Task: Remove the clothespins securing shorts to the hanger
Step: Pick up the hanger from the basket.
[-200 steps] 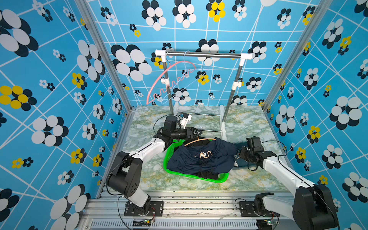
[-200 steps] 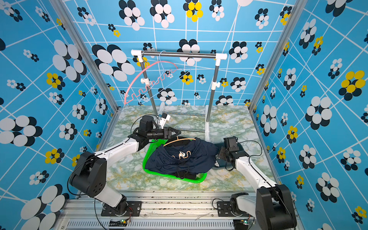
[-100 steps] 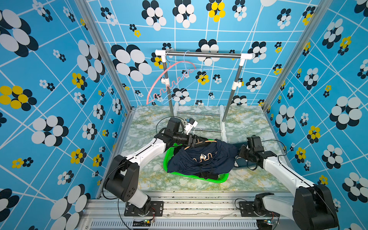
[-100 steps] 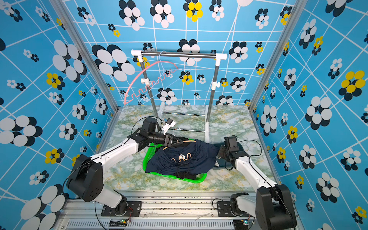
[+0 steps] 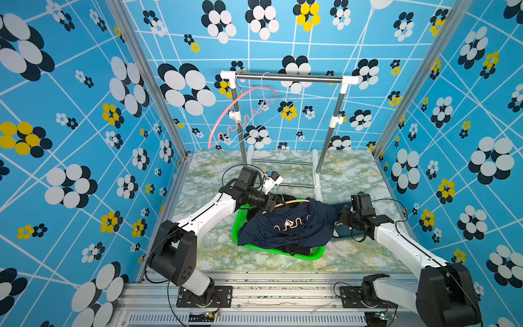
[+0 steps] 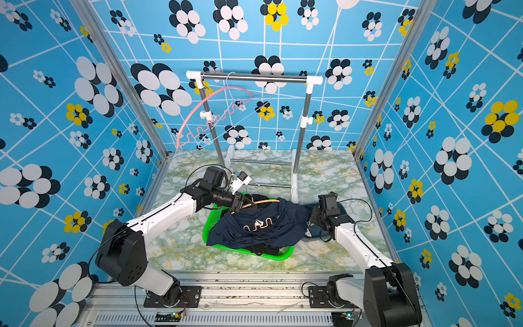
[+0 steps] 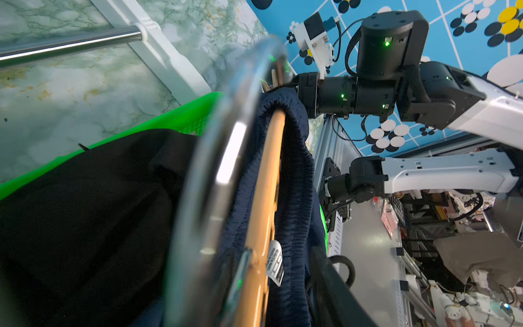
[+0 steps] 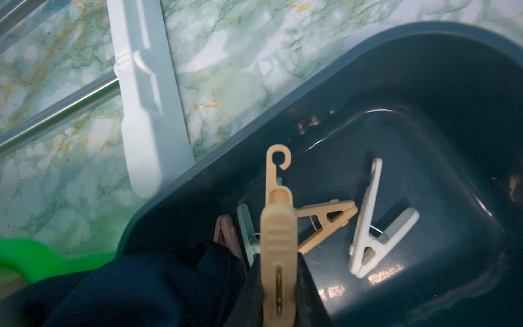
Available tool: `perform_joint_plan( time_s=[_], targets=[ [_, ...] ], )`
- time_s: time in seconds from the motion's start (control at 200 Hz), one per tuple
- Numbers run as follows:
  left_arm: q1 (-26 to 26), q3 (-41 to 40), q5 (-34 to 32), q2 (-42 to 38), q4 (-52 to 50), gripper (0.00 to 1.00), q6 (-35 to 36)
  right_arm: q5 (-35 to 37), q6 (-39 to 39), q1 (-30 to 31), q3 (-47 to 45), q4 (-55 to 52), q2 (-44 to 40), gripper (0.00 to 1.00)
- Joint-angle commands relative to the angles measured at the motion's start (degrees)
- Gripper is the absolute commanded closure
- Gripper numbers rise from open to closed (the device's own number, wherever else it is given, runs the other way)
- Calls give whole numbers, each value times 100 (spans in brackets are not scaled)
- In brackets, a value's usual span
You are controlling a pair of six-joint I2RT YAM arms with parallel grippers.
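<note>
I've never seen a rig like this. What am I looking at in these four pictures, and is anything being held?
Two robot arms work at a marbled table. Two pictures look down from two overhead cameras; the other two come from cameras on the arms' wrists. A green basket holds navy shorts on a tan hanger. Behind stands a rack with a pink hanger. The right gripper pinches a tan clothespin over a dark bin, where other clothespins lie. The left gripper is at the tan hanger; whether it grips anything is unclear.
</note>
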Motion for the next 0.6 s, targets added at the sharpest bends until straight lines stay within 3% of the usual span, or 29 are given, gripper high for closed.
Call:
perform_joint_plan(
  time_s=[0.0, 0.08, 0.385, 0.595],
  targets=[
    [-27, 139, 219, 8, -286, 69, 189, 114, 0, -38, -61, -81, -122, 82],
    [-27, 145, 196, -40, -330, 71, 236, 121, -7, -38, -61, -87, -123, 81],
    [-27, 140, -200, -493, -413, 100, 535, 142, 54, -38, -174, -103, -180, 78],
    [-27, -54, -803, -1293, -199, 100, 1074, 246, 23, -47, -151, -241, -262, 73]
  ],
)
